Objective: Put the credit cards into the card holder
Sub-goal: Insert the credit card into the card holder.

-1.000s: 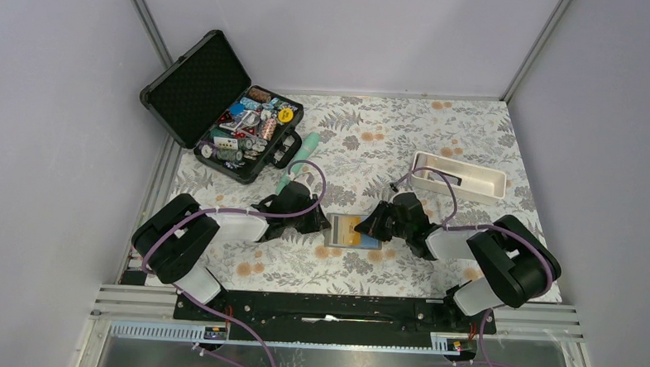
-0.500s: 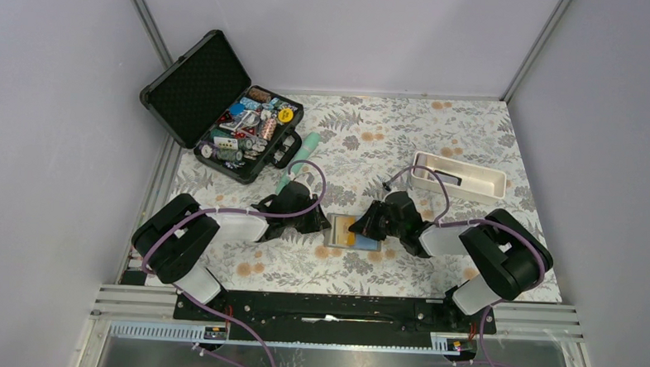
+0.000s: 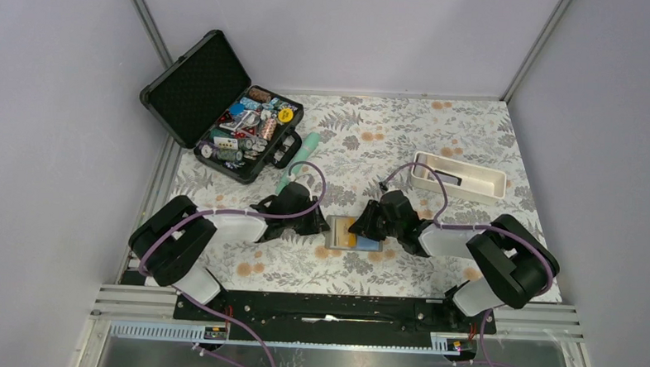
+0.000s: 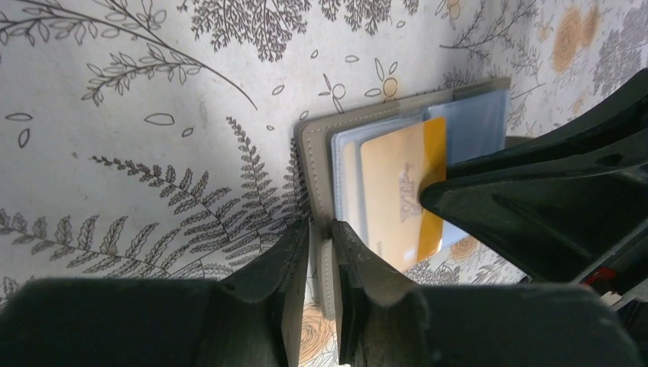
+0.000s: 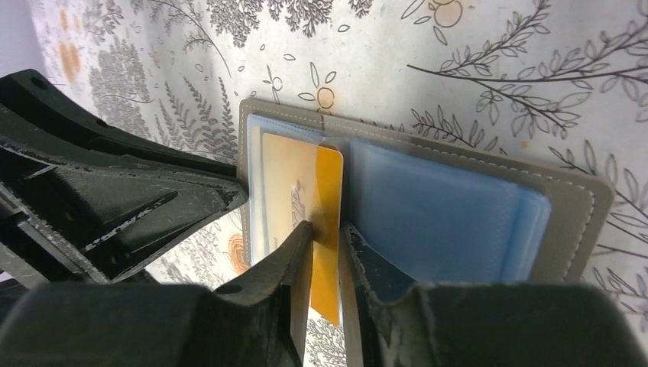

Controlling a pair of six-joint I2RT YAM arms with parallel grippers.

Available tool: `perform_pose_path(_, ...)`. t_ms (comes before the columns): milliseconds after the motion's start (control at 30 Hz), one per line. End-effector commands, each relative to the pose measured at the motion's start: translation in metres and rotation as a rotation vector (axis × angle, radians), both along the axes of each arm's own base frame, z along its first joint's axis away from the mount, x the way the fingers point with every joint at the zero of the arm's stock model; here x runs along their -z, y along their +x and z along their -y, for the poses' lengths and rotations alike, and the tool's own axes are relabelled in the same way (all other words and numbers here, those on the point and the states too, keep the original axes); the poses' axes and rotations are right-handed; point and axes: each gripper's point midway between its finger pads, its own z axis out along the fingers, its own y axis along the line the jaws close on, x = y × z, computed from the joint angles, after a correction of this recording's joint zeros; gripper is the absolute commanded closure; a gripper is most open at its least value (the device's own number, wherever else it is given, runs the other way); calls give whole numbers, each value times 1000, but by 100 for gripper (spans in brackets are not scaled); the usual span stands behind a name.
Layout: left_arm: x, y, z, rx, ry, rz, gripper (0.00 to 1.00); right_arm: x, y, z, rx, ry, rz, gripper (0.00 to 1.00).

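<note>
Floral-print tablecloth shows all around the open grey-brown folding card holder. The black hard case is well off its rear left, and the white oblong tray off its rear right. The mint-green tube lies nearer, rear left. The left gripper has its jaws slightly parted at the holder's left edge. The right gripper has its jaws slightly parted over the orange-yellow card, which is half inside the left pocket.

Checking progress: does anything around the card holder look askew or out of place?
The orange-yellow card sits only partly inside a clear sleeve of the card holder, one edge jutting out at the right claw.
</note>
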Motion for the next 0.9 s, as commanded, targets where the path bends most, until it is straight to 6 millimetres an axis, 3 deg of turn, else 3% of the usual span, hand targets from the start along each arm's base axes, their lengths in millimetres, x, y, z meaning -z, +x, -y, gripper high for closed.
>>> perform_pose_path(0,11,-19,-14,47,82,-40,78,20,-13,31,-12,-213,-25,72)
perform_pose_path(400,-24,-14,-5,44,-7,14,66,-5,-11,32,-54,-225,26,45)
perform_pose_path(600,-35,-14,1,43,-55,23,61,-17,-10,41,-62,-270,69,40)
perform_pose_path(867,-42,-16,10,44,-102,24,60,-22,-18,48,-104,-314,55,34)
